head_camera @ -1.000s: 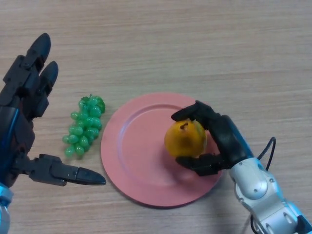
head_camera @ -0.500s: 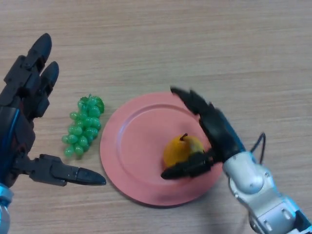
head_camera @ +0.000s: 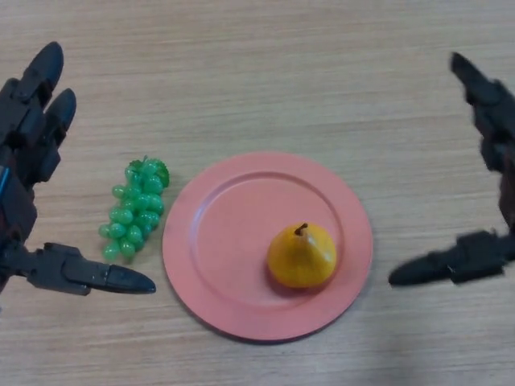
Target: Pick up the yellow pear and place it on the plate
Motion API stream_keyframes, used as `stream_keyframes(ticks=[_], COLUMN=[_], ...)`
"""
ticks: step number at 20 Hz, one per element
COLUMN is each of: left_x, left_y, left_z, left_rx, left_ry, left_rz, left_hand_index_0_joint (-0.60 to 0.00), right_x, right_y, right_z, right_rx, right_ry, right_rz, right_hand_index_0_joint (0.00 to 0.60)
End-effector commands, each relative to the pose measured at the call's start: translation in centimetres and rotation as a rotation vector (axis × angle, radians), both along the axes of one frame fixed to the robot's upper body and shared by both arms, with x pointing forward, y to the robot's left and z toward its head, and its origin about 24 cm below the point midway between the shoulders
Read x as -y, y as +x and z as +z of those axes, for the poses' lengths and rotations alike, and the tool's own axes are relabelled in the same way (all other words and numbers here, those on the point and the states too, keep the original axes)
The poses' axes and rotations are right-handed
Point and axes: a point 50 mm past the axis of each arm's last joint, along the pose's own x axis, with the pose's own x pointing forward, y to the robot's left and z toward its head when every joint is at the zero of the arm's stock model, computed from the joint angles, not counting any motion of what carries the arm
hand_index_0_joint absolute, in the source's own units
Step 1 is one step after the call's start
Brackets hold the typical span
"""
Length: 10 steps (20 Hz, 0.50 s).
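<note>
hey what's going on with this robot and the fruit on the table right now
The yellow pear stands upright on the pink plate, and nothing is holding it. The right hand is open and off to the plate's right side, clear of it. The left hand is open too, idle at the left beside a bunch of green grapes that lies on the table.

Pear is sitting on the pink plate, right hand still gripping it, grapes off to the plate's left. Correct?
Not quite. The head view shows the right hand open and clear of the yellow pear, out past the plate's right edge. The rest holds: the pear sits on the pink plate, and the green grapes lie to its left.
</note>
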Motion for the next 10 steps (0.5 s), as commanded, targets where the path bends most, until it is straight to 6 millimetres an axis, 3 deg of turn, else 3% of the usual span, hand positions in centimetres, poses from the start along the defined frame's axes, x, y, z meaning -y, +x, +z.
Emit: stream_keyframes(ticks=[1, 5, 10], left_x=[0.1, 1.1, 1.0], left_y=[-0.3, 0.7, 0.3], left_z=[2.7, 2.1, 2.6], left_rx=[0.192, 0.145, 0.158], left_ry=[-0.018, 0.023, 0.008], left_rz=[0.03, 0.028, 0.012], left_hand_index_0_joint=[0.0, 0.0, 0.0], right_x=[-0.3, -1.2, -1.6], right_y=[-1.6, -2.6, -2.9], right_z=[2.5, 2.7, 2.3], right_rx=[0.141, 0.126, 0.073], right_ry=[0.006, 0.033, 0.028], right_rz=[0.052, 0.107, 0.158], right_hand_index_0_joint=[0.0, 0.0, 0.0])
